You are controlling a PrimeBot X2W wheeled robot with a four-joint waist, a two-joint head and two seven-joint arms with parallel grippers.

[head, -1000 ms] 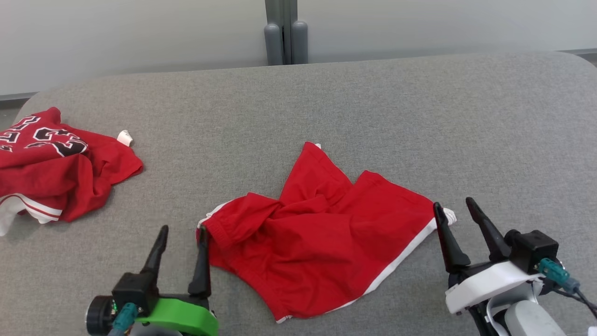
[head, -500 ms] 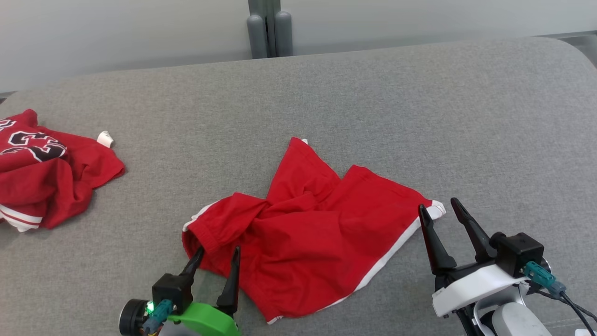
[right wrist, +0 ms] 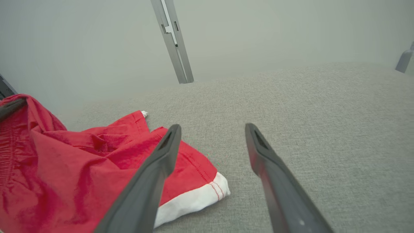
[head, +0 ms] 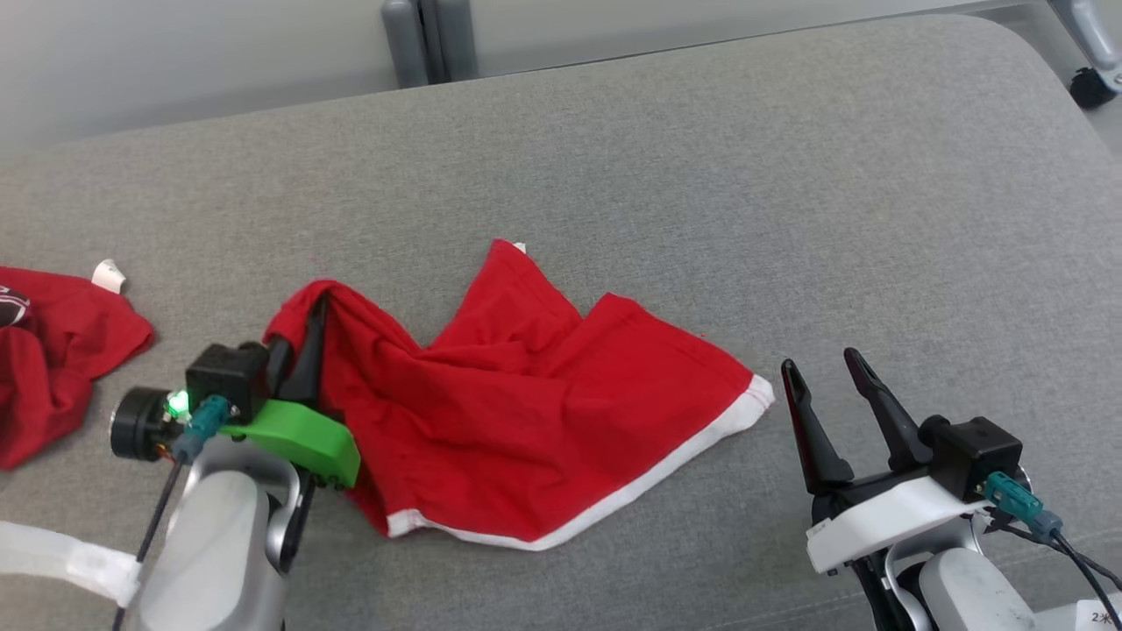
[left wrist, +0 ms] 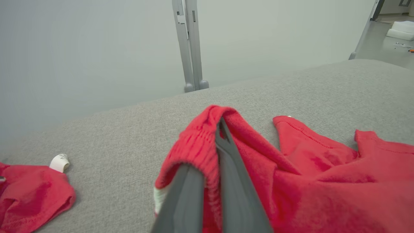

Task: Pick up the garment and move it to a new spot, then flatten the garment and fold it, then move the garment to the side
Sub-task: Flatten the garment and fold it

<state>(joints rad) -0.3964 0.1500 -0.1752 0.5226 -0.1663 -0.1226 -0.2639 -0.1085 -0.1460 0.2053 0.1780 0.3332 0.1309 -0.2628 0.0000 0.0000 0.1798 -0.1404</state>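
Note:
The garment (head: 535, 412), red shorts with a white hem, lies crumpled on the grey padded table (head: 701, 193). My left gripper (head: 311, 320) is shut on its elastic waistband and holds that corner lifted at the left. In the left wrist view the waistband (left wrist: 200, 145) drapes over my closed fingers (left wrist: 231, 181). My right gripper (head: 828, 372) stands open just right of the shorts' white-edged corner (head: 758, 394), apart from it. The right wrist view shows that corner (right wrist: 207, 191) below the left finger (right wrist: 155, 174), with nothing between the fingers.
A second red garment (head: 53, 350) with a white tag (head: 108, 275) lies at the table's left edge. A grey post (head: 429, 39) stands behind the table against a pale wall. Bare grey table stretches to the right and far side.
My left gripper moved in, shut on the waistband and moved it forward and leftward, dragging the shorts. The camera shifted rightward. The right gripper stayed open beside the hem.

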